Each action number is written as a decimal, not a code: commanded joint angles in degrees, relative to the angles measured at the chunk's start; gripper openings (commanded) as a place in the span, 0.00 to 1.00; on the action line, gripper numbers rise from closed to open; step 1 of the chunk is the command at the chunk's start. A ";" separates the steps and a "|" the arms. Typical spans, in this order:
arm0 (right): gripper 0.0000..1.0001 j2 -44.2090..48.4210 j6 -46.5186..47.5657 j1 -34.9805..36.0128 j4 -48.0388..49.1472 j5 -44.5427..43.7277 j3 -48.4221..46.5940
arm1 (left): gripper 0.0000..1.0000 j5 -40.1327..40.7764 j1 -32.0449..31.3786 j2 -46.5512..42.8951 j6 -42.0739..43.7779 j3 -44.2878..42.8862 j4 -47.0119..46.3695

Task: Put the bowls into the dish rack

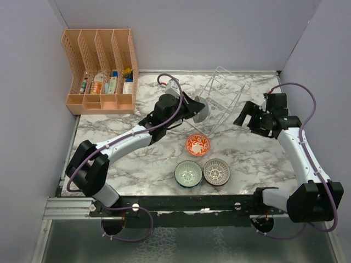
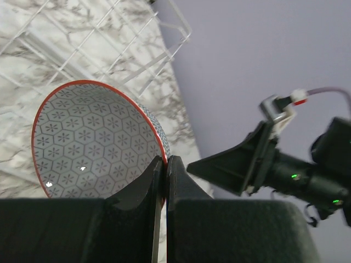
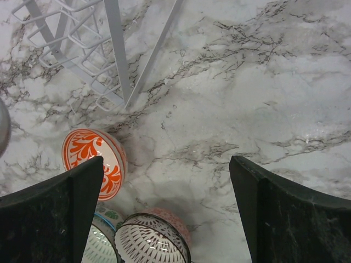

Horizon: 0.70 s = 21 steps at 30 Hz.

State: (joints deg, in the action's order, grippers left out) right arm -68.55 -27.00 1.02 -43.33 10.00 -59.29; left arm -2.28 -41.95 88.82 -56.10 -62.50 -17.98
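My left gripper [image 2: 164,162] is shut on the rim of a red-rimmed bowl [image 2: 88,139] with a pale hexagon-patterned inside. It holds the bowl tilted on edge beside the white wire dish rack [image 1: 222,93], at the rack's left side, where bowl [image 1: 203,113] and gripper [image 1: 194,107] sit together. Three bowls rest on the marble: an orange-patterned one [image 1: 197,144], a teal one [image 1: 187,173] and a brown lattice one [image 1: 216,171]. My right gripper [image 1: 242,116] hovers right of the rack, open, with nothing between its fingers [image 3: 55,213]. Below it show the orange bowl [image 3: 93,161] and brown bowl [image 3: 151,241].
An orange slotted organizer [image 1: 101,71] with small items stands at the back left corner. Grey walls close in the table on three sides. The rack's foot [image 3: 93,49] lies just ahead of the right gripper. The right arm [image 2: 285,164] shows close to the held bowl.
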 commanded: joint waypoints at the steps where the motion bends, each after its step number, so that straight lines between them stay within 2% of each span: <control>1: 0.97 -0.35 -0.52 -0.06 1.44 3.02 0.90 | 0.00 1.05 0.80 -1.62 -10.62 0.53 -19.78; 6: 0.97 -0.68 -0.17 0.13 2.33 3.51 0.95 | 0.00 2.30 1.12 1.32 -20.08 4.79 -29.58; 9: 0.97 -1.12 0.75 0.13 3.47 4.57 0.17 | 0.00 0.96 1.19 3.69 -21.84 4.84 -31.85; 16: 0.97 -3.20 2.55 0.13 5.02 -2.40 -0.49 | 0.00 -4.15 4.05 -0.60 -11.50 -2.30 -16.12; 21: 0.94 -4.38 1.52 0.13 9.74 -1.92 1.64 | 0.00 -7.33 7.71 -5.34 -7.03 -2.29 -7.69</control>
State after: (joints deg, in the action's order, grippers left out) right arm -72.27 -25.56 1.04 -39.51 9.74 -58.54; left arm -5.74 -37.12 90.35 -68.05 -62.72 -29.85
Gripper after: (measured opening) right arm 0.953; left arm 0.045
